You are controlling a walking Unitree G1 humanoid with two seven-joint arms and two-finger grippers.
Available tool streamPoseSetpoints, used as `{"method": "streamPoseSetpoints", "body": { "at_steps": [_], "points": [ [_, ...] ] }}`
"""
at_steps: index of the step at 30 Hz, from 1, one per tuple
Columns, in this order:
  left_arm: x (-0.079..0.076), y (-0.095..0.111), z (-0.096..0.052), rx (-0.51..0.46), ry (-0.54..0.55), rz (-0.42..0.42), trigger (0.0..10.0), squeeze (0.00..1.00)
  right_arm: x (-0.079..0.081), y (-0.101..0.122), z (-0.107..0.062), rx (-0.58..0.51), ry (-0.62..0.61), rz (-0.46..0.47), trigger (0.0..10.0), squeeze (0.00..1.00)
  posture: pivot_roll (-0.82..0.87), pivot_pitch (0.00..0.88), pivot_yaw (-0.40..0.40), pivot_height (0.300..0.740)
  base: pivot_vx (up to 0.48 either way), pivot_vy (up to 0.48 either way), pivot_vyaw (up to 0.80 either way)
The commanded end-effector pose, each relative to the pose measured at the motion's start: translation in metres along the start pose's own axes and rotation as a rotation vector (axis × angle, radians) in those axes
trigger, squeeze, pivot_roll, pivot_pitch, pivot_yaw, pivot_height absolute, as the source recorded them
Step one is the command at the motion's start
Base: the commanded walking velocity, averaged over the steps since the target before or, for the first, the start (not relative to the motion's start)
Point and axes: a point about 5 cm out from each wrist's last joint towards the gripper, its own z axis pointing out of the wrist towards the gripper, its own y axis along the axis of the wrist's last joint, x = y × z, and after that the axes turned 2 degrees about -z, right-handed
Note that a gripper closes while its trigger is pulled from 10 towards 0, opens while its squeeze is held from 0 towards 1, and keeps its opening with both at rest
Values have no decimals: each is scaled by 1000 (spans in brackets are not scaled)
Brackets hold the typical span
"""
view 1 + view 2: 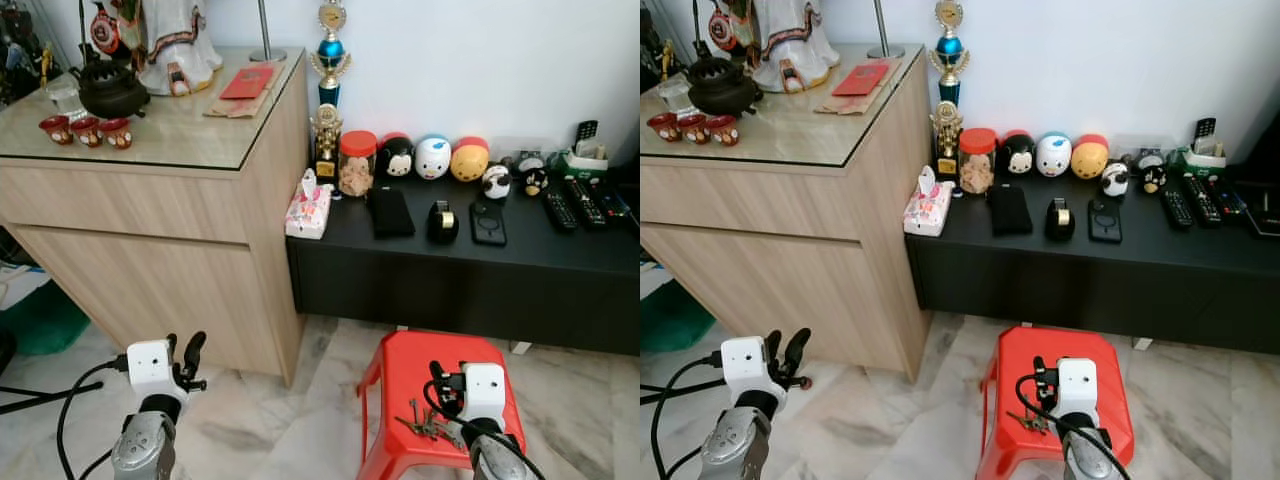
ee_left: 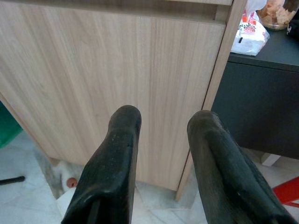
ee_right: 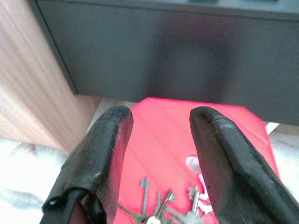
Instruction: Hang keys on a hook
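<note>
Bunch of keys (image 1: 424, 426): lies loose on the red plastic stool (image 1: 402, 372), near its front edge, unheld. Right gripper (image 3: 159, 140): fingers spread, poised just above the bunch, likely for pickup. Left gripper (image 2: 161, 140): spread, empty, facing the wooden cabinet (image 1: 150, 250). Hook: unseen. Legible writing: none.

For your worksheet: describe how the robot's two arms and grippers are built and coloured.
Each silver arm ends in a white boxy wrist housing. The left gripper and right gripper each have two long, rounded matte-black fingers. Black cables loop from both wrists. No markings are readable.
</note>
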Motion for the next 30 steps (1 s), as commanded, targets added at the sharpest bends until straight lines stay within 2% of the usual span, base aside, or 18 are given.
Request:
{"method": "streamPoseSetpoints", "body": {
  "at_steps": [1,8,12,23,30],
  "points": [
    [7,-7,-4,52,6,20,10000,0,5,-5,-2,18,11,4,10000,0,-85,0,60,700,0,0,0],
    [10,-6,-1,56,35,11,10000,0,6,-7,-1,49,17,-6,10000,0,-84,0,57,700,0,0,0],
    [7,-10,-3,64,34,6,10000,0,-1,-10,2,106,-7,6,10000,0,-71,0,43,695,0,0,0],
    [9,-10,-4,63,63,-5,10000,0,-3,-4,7,94,-1,-18,10000,0,-63,0,21,656,0,0,0],
    [9,-10,-2,66,63,-5,10000,0,-7,-1,6,70,-24,1,10000,0,-72,0,20,656,0,0,0]
  ]
}}
